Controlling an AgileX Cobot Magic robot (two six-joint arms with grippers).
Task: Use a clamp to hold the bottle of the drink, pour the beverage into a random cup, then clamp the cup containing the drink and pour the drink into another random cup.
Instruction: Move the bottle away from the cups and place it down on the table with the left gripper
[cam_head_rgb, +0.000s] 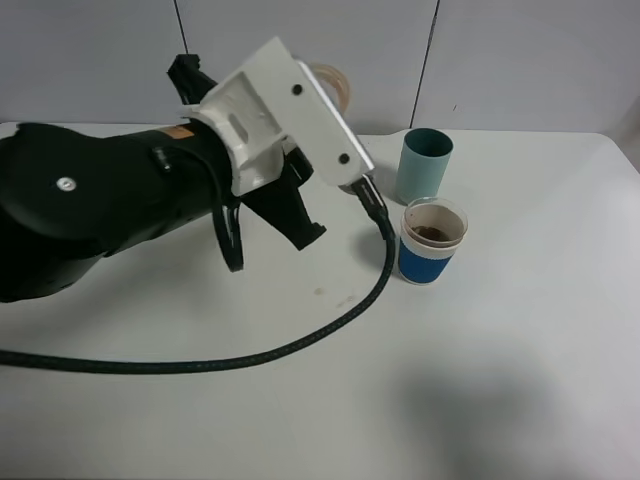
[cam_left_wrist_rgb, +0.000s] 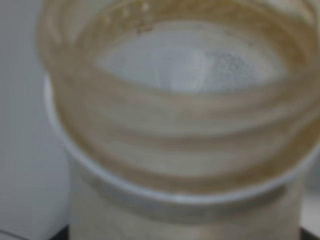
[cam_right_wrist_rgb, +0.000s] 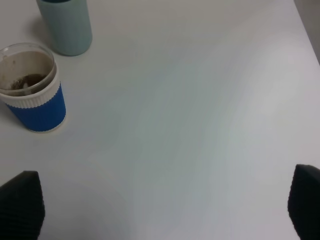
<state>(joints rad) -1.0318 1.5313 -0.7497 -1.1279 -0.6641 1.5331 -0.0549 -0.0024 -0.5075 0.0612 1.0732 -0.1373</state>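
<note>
While the left tool (cam_head_rgb: 305, 110) grips the bottle (cam_left_wrist_rgb: 175, 165), a little beverage (cam_head_rgb: 433, 234) lies in the blue-banded cup (cam_head_rgb: 425, 262); right tool (cam_right_wrist_rgb: 165, 210) gapes.

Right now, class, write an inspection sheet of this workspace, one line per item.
Surface: white table, faint marks mid-table.
Job's things: small translucent plastic bottle with a wide round neck, in the left hand; short clear plastic cup with a blue band, upright, a little dark brown liquid inside; tall teal plastic tumbler, upright beyond it.
Clutter: nothing seen.
Hands: left shut on the bottle; right hand open, empty.
Cables: black braided cable across the table from the white camera bracket.
Surroundings: pale grey panelled wall.
</note>
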